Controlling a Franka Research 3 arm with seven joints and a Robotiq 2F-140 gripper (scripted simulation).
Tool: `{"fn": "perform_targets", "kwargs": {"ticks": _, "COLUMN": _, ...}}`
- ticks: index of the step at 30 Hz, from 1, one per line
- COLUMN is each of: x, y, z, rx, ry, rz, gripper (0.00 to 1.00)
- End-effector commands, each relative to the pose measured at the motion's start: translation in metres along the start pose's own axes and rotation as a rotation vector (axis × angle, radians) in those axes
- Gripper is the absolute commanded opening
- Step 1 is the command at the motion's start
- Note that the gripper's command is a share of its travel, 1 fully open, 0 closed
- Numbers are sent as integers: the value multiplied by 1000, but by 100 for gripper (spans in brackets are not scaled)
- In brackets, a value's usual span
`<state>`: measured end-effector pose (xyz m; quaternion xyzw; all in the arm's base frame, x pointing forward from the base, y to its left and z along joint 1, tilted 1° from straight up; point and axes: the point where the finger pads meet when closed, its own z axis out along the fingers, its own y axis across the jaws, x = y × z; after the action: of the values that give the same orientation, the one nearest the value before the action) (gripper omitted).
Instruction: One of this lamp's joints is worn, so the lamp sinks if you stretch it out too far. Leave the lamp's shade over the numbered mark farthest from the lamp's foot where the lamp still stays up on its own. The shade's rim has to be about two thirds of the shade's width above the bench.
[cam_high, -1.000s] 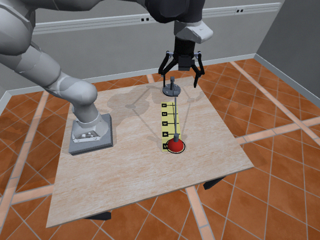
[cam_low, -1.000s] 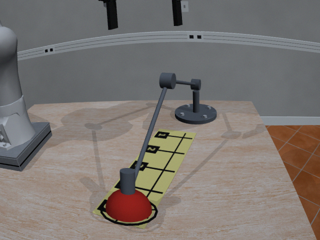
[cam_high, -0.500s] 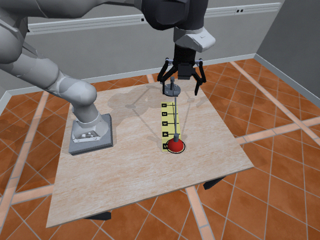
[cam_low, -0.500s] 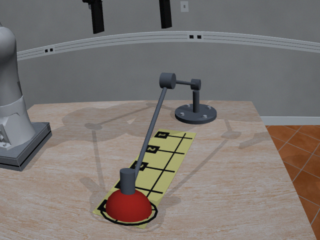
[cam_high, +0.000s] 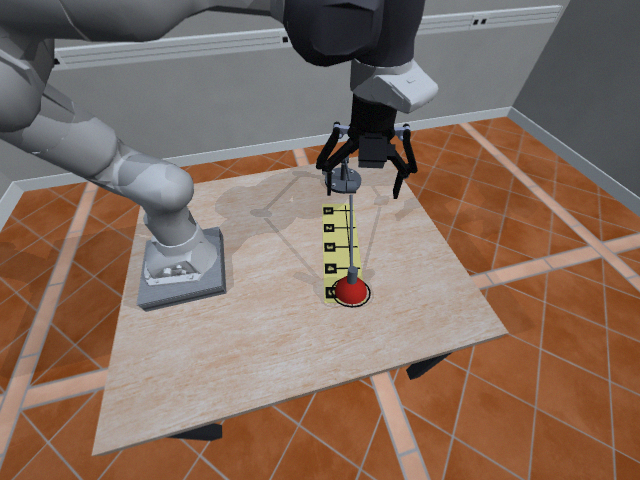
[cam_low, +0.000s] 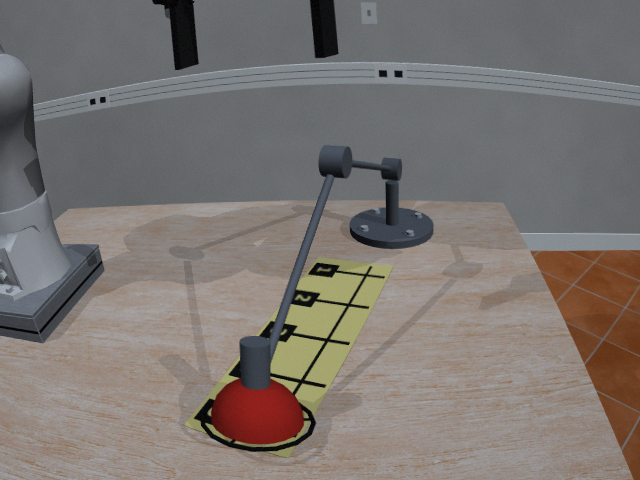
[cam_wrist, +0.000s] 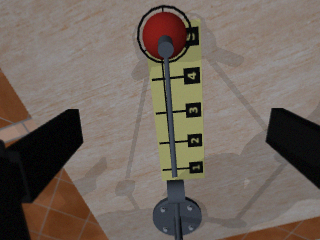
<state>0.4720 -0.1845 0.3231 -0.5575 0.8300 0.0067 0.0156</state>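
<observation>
1. Hanging above the far end of the pale wood-grain bench (cam_high: 217, 361), the black two-finger gripper (cam_high: 366, 178) has its fingers spread to full width and nothing between them.
2. Its 2 dark fingertips (cam_low: 184, 36) enter the exterior view from the top edge, well above the lamp and touching no part of it.
3. The lamp's round dark grey foot plate (cam_low: 391, 229), with 4 pale bolts, sits on the bench near the far edge.
4. A short grey post (cam_low: 392, 198) rises from that foot to a small joint, and a short horizontal link runs from it to a larger cylindrical grey elbow joint (cam_low: 334, 161).
5. From the elbow a long thin grey rod (cam_low: 302, 258) slopes down toward the near side to a grey cylindrical collar (cam_low: 255, 361) on top of the shade.
6. The red dome-shaped shade (cam_low: 256, 415) appears to rest with its rim on the bench, inside a black wire ring (cam_low: 309, 426) fixed around the shade, at the near end of the strip.
7. A pale yellow paper strip (cam_low: 356, 304) with black cross lines and numbered squares 1 to 5 lies flat on the bench, running from near the foot toward the shade.
8. In the wrist view the shade (cam_wrist: 162, 32) sits beside square 5 (cam_wrist: 192, 35), the mark farthest from the foot plate (cam_wrist: 162, 220).
9. The robot's grey square base plate (cam_high: 214, 289) stands on the bench well apart from the lamp, on the other side of the strip.
</observation>
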Motion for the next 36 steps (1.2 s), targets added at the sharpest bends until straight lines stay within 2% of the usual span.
{"fn": "perform_targets", "kwargs": {"ticks": 1, "x": 6, "y": -2, "z": -1, "rx": -2, "ry": 3, "rz": -13, "gripper": 100}}
{"fn": "perform_targets", "kwargs": {"ticks": 3, "x": 6, "y": -2, "z": -1, "rx": -2, "ry": 3, "rz": -13, "gripper": 100}}
{"fn": "perform_targets", "kwargs": {"ticks": 18, "x": 4, "y": -2, "z": -1, "rx": -26, "ry": -308, "rz": -73, "gripper": 100}}
{"fn": "perform_targets", "kwargs": {"ticks": 20, "x": 4, "y": -2, "z": -1, "rx": -26, "ry": -308, "rz": -73, "gripper": 100}}
{"fn": "perform_targets", "kwargs": {"ticks": 35, "x": 10, "y": -1, "z": 76, "rx": -23, "ry": -294, "rz": -43, "gripper": 100}}
{"fn": "perform_targets", "kwargs": {"ticks": 36, "x": 10, "y": -1, "z": 76, "rx": -23, "ry": -294, "rz": -43, "gripper": 100}}
